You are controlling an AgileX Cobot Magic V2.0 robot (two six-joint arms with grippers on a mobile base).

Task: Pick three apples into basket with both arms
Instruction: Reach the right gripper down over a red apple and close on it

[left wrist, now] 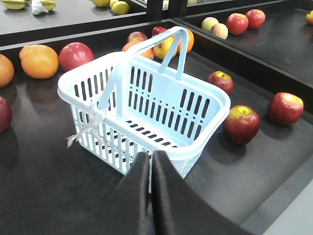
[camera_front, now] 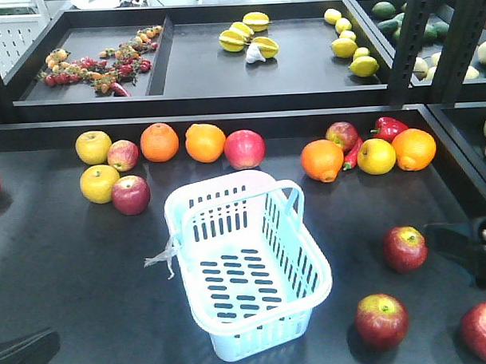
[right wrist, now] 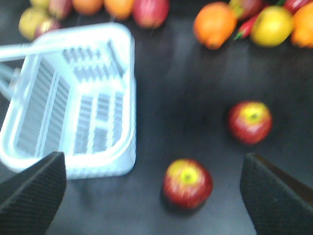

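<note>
**Figure.** Empty basket (camera_front: 307, 248) at the centre of the dark surface (camera_front: 70, 268), with both handles raised over its opening. The three red apples all lie to its right and apart from one another:

- first apple (camera_front: 404, 249) at 3 o'clock
- second apple (camera_front: 381, 321) at 4 o'clock
- third apple (camera_front: 484, 331) farther out at 4 o'clock

Right pincer (right wrist: 152, 157) released, fingers spread wide over the second apple, gripping nothing. Left pincer (left wrist: 150, 157) clenched on nothing, at 8 o'clock from the basket.

Probable hazards:

- An off-centre closure could send a round apple rolling away.
- The raised handles could block a drop.
- The left arm, reaching across toward 3 o'clock, might shove the basket or meet the right arm.
</note>
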